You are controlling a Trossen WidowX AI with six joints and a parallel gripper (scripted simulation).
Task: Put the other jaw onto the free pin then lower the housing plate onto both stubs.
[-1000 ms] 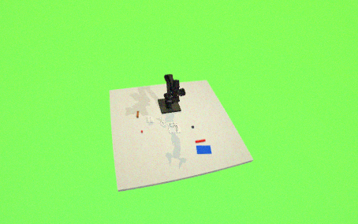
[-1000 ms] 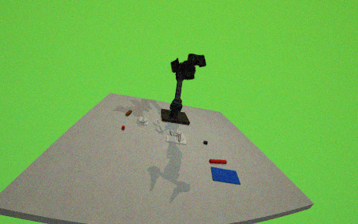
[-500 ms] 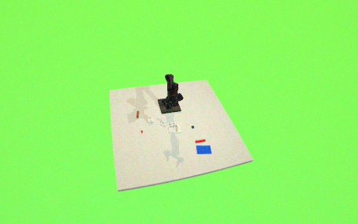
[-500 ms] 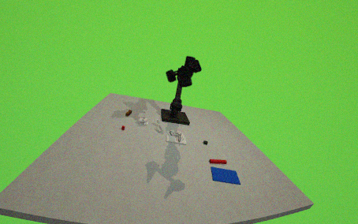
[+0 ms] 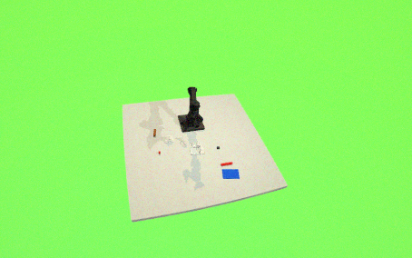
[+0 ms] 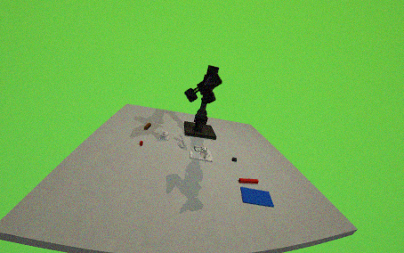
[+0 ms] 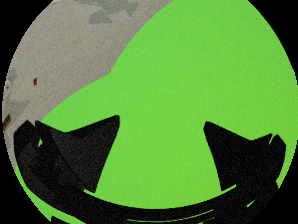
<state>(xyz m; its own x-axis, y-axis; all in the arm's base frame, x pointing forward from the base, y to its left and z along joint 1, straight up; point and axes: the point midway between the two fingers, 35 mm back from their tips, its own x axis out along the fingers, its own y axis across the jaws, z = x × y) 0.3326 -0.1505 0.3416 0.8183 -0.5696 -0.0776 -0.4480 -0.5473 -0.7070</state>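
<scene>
A pale base plate (image 5: 193, 153) (image 6: 194, 156) lies in front of the arm's base. Thin dark-edged outlines show on it; which jaw is on which pin, and whether teeth mesh, is too small to tell. A small pale curved piece (image 5: 182, 143) (image 6: 181, 143), seemingly the loose jaw, lies on the table to the left of the plate. Another pale piece (image 5: 169, 140) (image 6: 163, 135), seemingly the housing plate, lies farther left, apart from the base plate. My gripper (image 6: 199, 96) (image 7: 164, 123) is open and empty, high above the table. It is hard to make out in the top view.
A blue rectangle (image 5: 230, 173) (image 6: 256, 197) and a red bar (image 5: 226, 163) (image 6: 248, 181) lie at front right. A small black cube (image 5: 218, 147) (image 6: 234, 159) lies right of the base plate. A brown piece (image 5: 154, 133) (image 6: 147, 126) and small red piece (image 5: 159, 153) (image 6: 141, 143) (image 7: 35, 81) lie left.
</scene>
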